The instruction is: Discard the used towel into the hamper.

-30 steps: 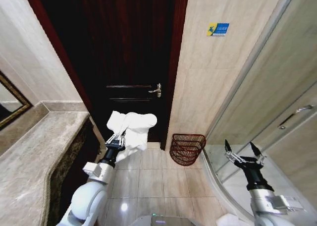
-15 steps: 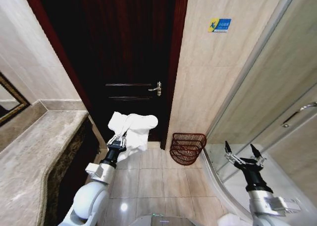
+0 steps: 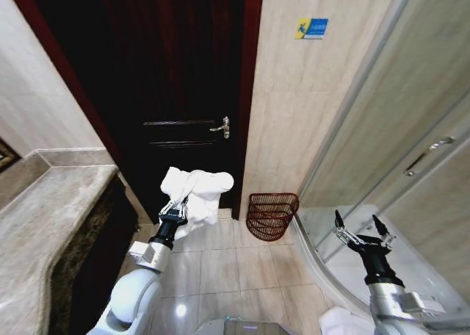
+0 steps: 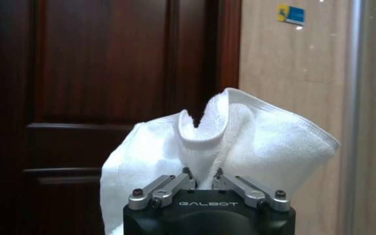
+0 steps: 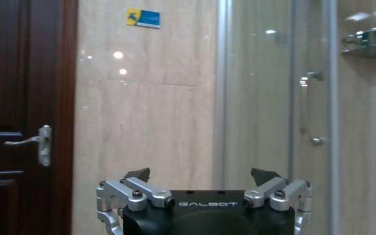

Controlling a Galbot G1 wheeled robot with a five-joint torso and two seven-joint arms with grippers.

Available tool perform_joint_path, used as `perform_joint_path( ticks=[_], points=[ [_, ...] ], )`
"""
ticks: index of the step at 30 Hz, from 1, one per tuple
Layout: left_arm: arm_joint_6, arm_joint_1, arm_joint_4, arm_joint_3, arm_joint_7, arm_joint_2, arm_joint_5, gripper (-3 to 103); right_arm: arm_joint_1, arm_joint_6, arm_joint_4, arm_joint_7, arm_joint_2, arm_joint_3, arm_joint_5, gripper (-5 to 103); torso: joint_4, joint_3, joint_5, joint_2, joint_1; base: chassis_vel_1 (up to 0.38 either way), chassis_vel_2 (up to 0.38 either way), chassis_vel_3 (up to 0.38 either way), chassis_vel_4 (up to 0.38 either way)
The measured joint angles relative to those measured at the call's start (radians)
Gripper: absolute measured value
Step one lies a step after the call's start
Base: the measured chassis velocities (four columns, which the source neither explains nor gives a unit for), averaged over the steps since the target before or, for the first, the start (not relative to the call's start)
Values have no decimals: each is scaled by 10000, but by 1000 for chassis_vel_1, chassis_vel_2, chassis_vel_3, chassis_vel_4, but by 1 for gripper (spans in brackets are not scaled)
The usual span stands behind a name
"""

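Observation:
A crumpled white towel (image 3: 198, 190) hangs in the air in front of the dark door, with my left gripper (image 3: 177, 206) shut on its lower fold. The left wrist view shows the towel (image 4: 240, 142) bunched up above the gripper (image 4: 201, 175), whose fingers pinch the cloth. The hamper (image 3: 270, 214), a small round reddish-brown openwork basket, stands on the tiled floor against the beige wall, to the right of the towel and lower. My right gripper (image 3: 361, 228) hovers open at the lower right near the shower, holding nothing; its spread fingers (image 5: 139, 175) show in the right wrist view.
A dark wooden door (image 3: 183, 92) with a metal handle (image 3: 219, 127) fills the back. A marble counter (image 3: 51, 210) runs along the left. A curved glass shower enclosure (image 3: 411, 159) closes off the right. Beige floor tiles (image 3: 228, 269) lie open between me and the hamper.
The whole head view has shifted, so the camera moved; door and hamper sit further left in the picture. The left gripper still holds the towel and the right gripper stays open.

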Motion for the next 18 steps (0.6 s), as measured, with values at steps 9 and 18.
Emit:
perform_joint_path(
  ticks=[9,18],
  points=[
    [4,-17,75,-4,-21,32,-31,9,0,36,-15,4,73,0,-1,100,1,-242,0,-445,-203,-99,-91,-82,-98],
    [60,12,127,108,-23,1,-204,9,-34,136,-58,51,149,11,7,100,-3,-547,1,-1014,-468,-94,-100,-85,-86]
  ],
)
